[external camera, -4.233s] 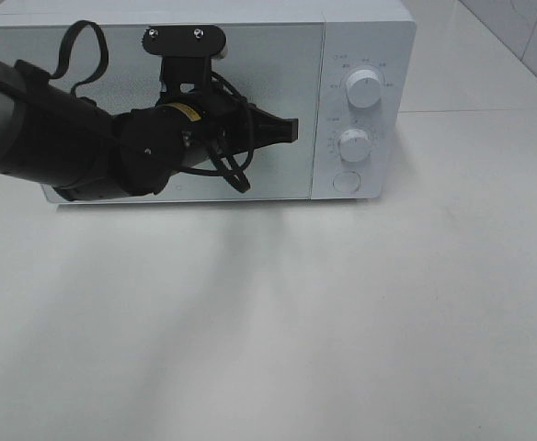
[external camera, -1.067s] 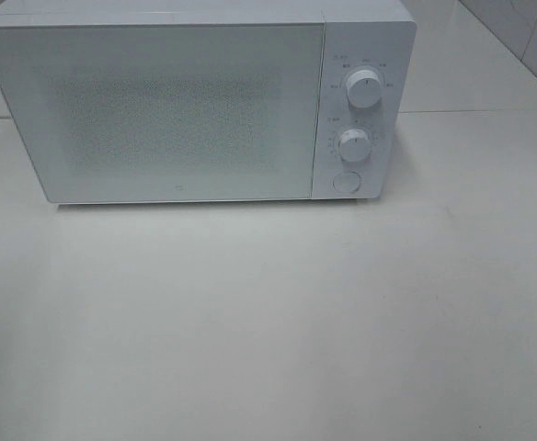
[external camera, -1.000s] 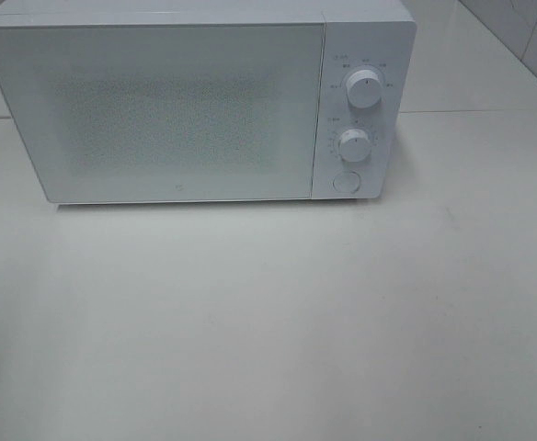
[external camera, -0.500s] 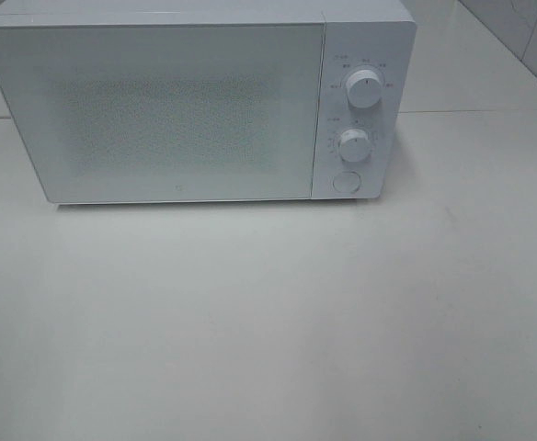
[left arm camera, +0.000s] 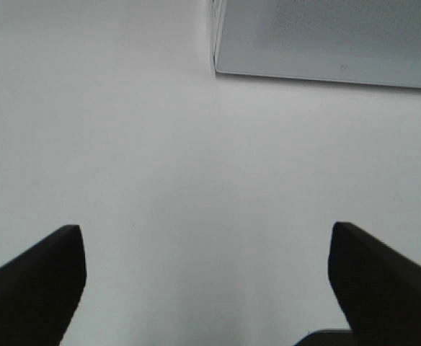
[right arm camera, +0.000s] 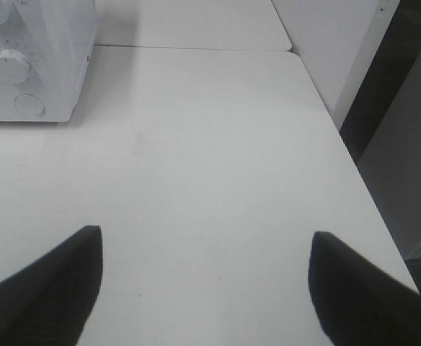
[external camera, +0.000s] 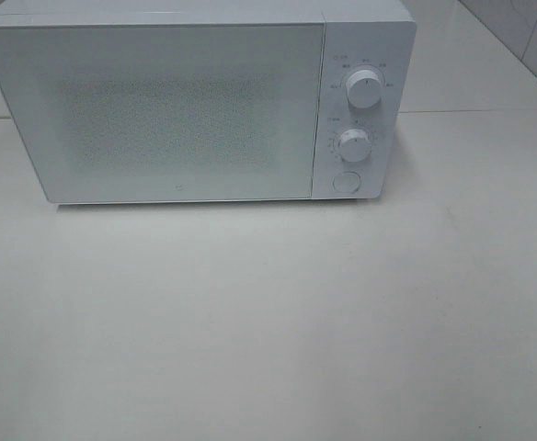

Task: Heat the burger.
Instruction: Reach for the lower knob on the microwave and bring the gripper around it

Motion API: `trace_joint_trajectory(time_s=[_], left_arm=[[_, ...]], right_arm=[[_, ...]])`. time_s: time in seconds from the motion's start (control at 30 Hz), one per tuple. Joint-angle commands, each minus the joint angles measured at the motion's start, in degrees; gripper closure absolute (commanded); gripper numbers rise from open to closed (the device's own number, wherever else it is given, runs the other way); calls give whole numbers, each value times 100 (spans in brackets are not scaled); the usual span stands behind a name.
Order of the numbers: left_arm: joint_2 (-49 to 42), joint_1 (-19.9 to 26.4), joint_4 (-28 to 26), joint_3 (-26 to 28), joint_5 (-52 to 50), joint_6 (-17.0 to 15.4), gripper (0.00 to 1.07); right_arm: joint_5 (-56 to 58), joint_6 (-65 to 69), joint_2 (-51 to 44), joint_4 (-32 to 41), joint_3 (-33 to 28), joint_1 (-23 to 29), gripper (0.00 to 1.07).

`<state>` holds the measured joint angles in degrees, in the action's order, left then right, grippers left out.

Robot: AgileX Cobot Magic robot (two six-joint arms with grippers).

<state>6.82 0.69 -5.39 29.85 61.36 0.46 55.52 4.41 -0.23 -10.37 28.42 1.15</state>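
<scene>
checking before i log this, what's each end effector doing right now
left end effector: open, holding nothing
right end effector: open, holding nothing

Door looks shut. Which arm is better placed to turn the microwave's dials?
Probably right: the round white dials sit at the white microwave's right end, within the right wrist view; the left gripper faces the door's opposite corner.

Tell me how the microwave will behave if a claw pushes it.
The microwave is a wide, low box flat on the table, so it probably won't tip. It looks bulky, likely heavy, yet might slide on that smooth surface.
</scene>
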Motion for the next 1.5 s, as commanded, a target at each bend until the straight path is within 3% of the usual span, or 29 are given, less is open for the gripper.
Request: trace_joint_trajectory(time_s=[0.03, 0.17, 1.5], left_arm=[[-407, 6, -57, -23, 6, -46, 23], [-882, 6, -57, -23, 0, -46, 23], [-831, 6, -46, -23, 0, -46, 23]], right_arm=[[-69, -69, -143, 0, -17, -34, 33], [-69, -69, -143, 0, -17, -34, 33], [-69, -74, -138, 0, -17, -23, 33]])
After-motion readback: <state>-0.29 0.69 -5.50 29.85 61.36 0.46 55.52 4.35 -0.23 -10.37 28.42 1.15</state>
